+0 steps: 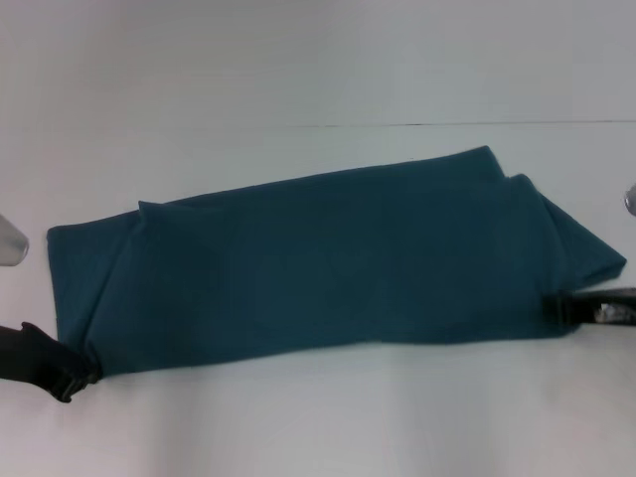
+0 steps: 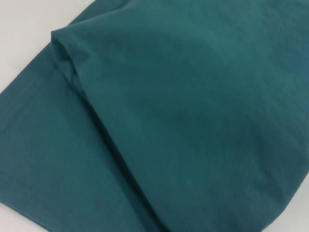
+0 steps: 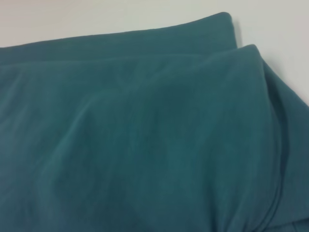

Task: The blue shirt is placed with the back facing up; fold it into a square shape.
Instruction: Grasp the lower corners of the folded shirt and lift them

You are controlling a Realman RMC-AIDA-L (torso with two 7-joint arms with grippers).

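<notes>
- Nearest the camera: bare white table (image 1: pixel 318 427) along its near edge, with the left pincer (image 1: pixel 81 376) low at the near left corner of the blue shirt (image 1: pixel 328 263).
- Left arm reaching in from the table's left edge, black and low over the surface, pincer pointing steeply down, tip pressed against the cloth's near left corner.
- Cannot tell how far the left pincer is parted or whether cloth sits between its tips; fingers hidden at the fabric edge.
- Right pincer (image 1: pixel 568 306) at the shirt's near right corner, arm coming in tilted steeply down from the table's right edge, dark tip touching the cloth.
- Right pincer's opening likewise not readable; tip buried at the fabric's edge.
- Blue shirt spread across the middle of the table as a long band folded over itself, running from the left edge side toward the right edge, right end lying a little farther from the near edge than the left.
- Plain teal surface upward.
- Upper layer lying short of the lower one at the left end, leaving a strip of lower layer exposed there.
- Left wrist view: shirt (image 2: pixel 183 121) filling the picture, a soft rounded fold over a flat hemmed layer.
- Right wrist view: shirt (image 3: pixel 145 145) with two stacked folded edges against white table (image 3: pixel 96 19).
</notes>
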